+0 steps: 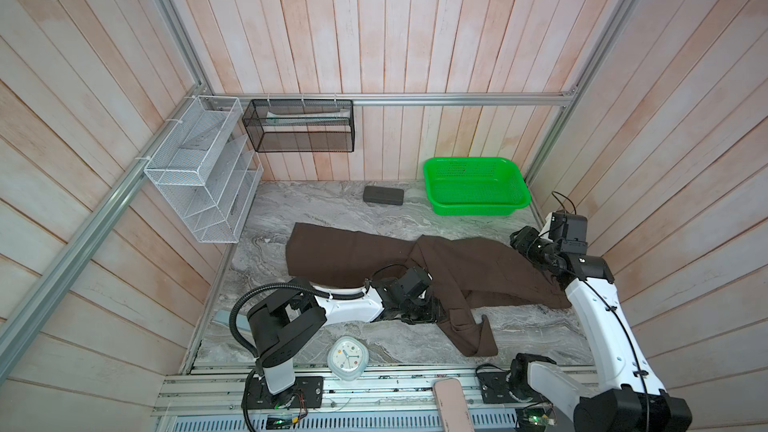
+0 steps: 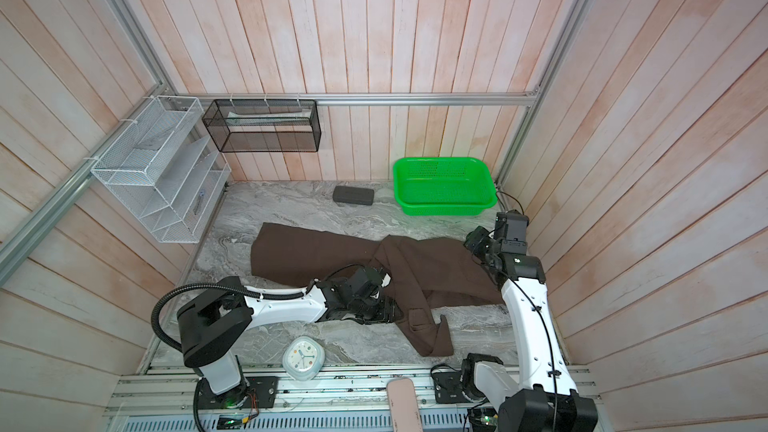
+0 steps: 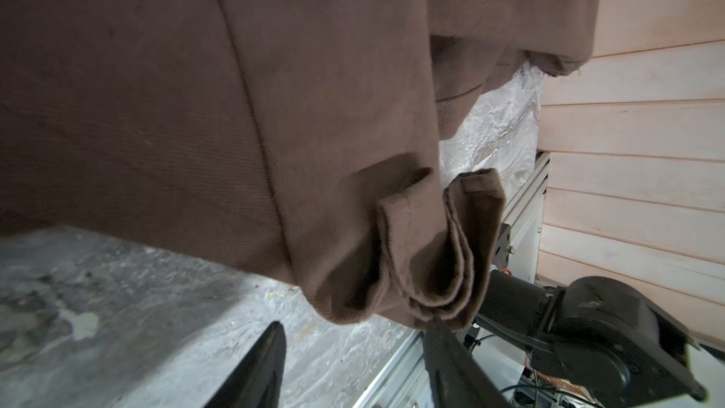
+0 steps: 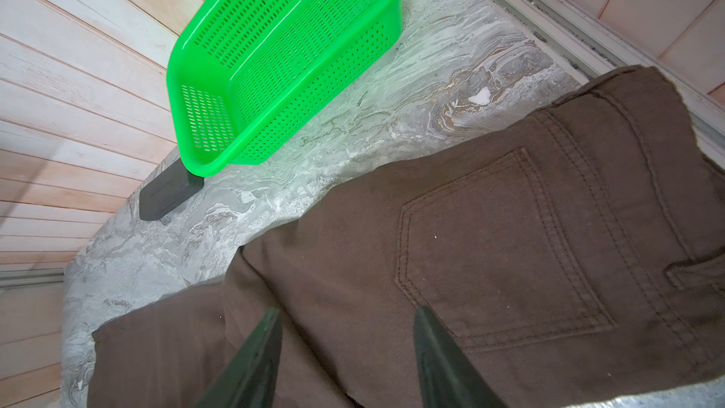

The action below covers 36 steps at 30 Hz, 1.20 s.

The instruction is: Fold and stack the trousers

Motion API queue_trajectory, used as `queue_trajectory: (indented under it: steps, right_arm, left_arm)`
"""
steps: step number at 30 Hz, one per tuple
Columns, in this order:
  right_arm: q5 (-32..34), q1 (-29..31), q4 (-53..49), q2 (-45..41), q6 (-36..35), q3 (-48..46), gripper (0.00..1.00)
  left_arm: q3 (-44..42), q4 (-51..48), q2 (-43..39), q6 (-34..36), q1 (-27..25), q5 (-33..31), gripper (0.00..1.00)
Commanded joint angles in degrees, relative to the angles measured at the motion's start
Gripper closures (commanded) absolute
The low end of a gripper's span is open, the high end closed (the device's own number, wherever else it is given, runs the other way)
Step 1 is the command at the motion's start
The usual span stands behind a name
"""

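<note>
A pair of brown trousers (image 1: 457, 261) lies spread on a grey marble table (image 1: 332, 209), seen from above. The waist end sits at the right side of the table. One leg runs straight left across the middle. The other leg bends away from it toward the front edge and ends in a rumpled hem (image 1: 478, 340).

The left gripper (image 3: 353, 325) is low at the left edge of that front leg; in both top views the hem lies just to its right and toward the front. In its wrist view the two fingers stand apart. The folded hem sits just past their tips, with one finger touching or almost touching the cloth, and nothing is clamped.

The right gripper (image 4: 347, 310) hovers over the seat beside a back pocket (image 4: 506, 245), fingers apart and holding nothing. The left arm is the nearer one to the hem, so the next grasp probably falls to it.
</note>
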Motion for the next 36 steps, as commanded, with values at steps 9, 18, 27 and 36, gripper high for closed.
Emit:
queue_trajectory:
  steps: [9,18,27,36]
  right_arm:
    - [-0.5,-0.3,-1.0,-0.7,-0.4,-1.5,0.45]
    - [-0.4,-0.4,-0.8,-0.7,-0.5,-1.6,0.45]
    - [-0.7,-0.4,-0.6,-0.4,-0.6,-1.6,0.45]
    - [-1.7,-0.3,-0.4,-0.2,0.1,-0.8,0.45]
  left_arm:
    - [1.4,4.0,4.8,-3.3,-1.8,2.7,0.50]
    - [4.8,2.2,5.5,-2.6,-2.3,2.3,0.66]
    - [8.4,-2.6,5.6,0.4,-1.7,-1.6,1.00]
    - [18.5,-27.1,-9.0,25.9,10.1,-18.2,1.00]
